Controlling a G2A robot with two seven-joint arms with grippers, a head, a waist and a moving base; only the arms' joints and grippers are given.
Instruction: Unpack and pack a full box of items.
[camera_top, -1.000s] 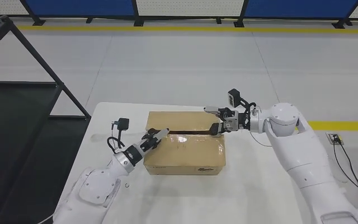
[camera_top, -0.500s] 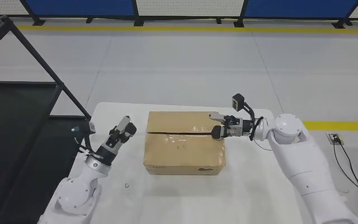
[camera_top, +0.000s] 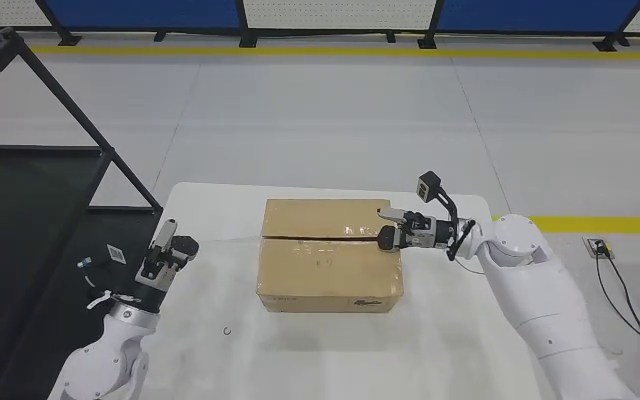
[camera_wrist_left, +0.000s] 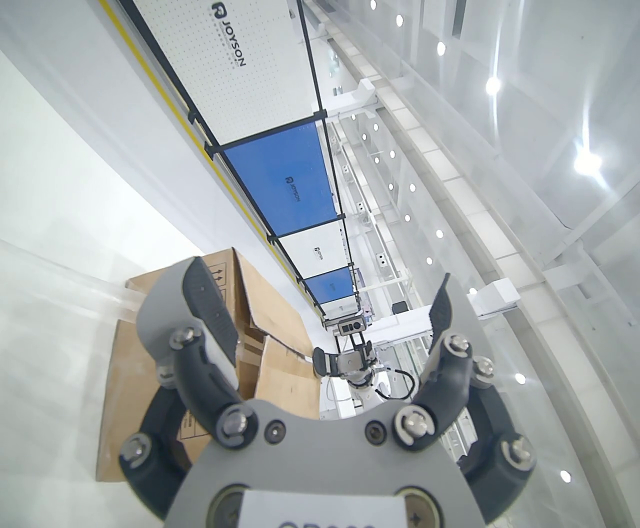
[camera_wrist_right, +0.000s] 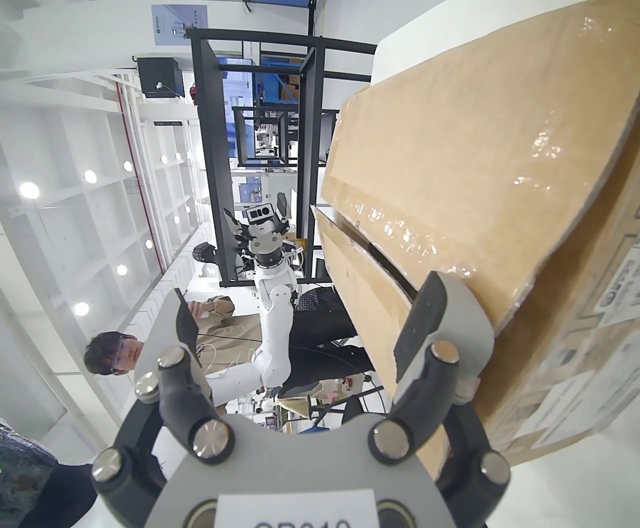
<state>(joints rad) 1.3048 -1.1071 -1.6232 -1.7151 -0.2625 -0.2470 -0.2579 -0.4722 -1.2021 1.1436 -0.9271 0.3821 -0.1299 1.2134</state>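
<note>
At the middle of the white table (camera_top: 450, 330), a cardboard box (camera_top: 330, 255) sits between two arms

Its top flaps are folded down and meet along a dark seam that gapes a little (glossy tape shines on the near flap). The right gripper (camera_top: 390, 226) is at the box's right end, level with the seam, jaws spread wide and holding nothing. In the right wrist view one finger (camera_wrist_right: 430, 310) overlaps the seam's end, though I cannot tell whether it touches the cardboard. The left gripper (camera_wrist_left: 320, 295) hangs near the table's left edge, well apart from the box and tilted upward, its jaws likewise wide and empty
</note>
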